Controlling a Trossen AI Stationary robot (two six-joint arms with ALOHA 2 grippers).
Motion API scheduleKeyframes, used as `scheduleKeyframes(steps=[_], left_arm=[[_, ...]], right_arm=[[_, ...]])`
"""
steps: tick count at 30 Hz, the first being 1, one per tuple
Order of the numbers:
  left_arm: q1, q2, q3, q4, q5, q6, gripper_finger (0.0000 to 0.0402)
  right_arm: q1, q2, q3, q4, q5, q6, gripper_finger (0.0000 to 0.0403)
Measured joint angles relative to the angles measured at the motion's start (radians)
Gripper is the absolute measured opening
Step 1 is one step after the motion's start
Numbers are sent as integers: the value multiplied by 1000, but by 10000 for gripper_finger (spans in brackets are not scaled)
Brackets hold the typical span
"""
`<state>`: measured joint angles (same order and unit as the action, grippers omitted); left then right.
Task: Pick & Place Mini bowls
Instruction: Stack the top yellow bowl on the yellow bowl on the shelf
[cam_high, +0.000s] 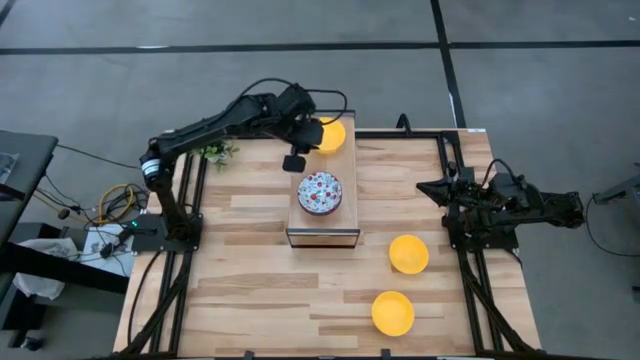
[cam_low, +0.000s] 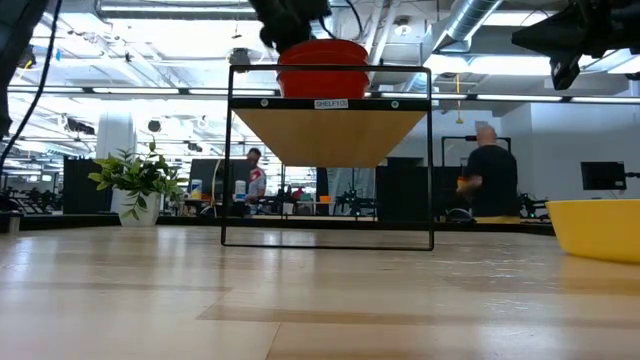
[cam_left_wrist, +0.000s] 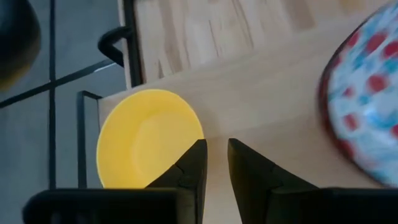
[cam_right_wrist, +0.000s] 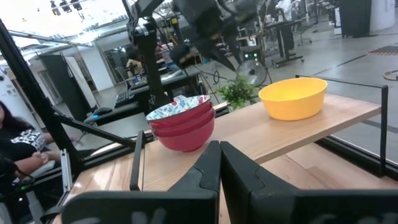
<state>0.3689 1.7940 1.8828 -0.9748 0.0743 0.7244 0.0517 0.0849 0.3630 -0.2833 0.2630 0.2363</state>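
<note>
A stack of bowls, red outside and floral inside, rests on the raised wooden shelf. One yellow bowl stands on the shelf's far end. Two more yellow bowls sit on the table to the right. My left gripper hovers above the shelf, just beside the yellow bowl's rim. Its fingers are open by a narrow gap, with only shelf wood showing between them. My right gripper waits shut at the table's right edge.
A small potted plant stands at the table's far left corner. The shelf has a thin black metal frame. Bare wood lies across the table's left and near parts. People show in the room beyond.
</note>
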Motion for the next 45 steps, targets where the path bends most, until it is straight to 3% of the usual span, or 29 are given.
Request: scheduleKeyframes(steps=[17,25,28,32,45], left_arm=[[-27,-237,0,-2,5,-544,62],[-38,-276,-27,-8,6,-626,62],[-48,-304,-123,58,65,-667,62],[-75,-375,-332,297,196,-689,62],[-108,-738,-952,819,203,-776,62]], right_arm=[[0,0,0,0,0,0,0],[0,0,0,0,0,0,0],[0,0,0,0,0,4,0],[0,0,0,0,0,69,0],[0,0,0,2,0,85,0]])
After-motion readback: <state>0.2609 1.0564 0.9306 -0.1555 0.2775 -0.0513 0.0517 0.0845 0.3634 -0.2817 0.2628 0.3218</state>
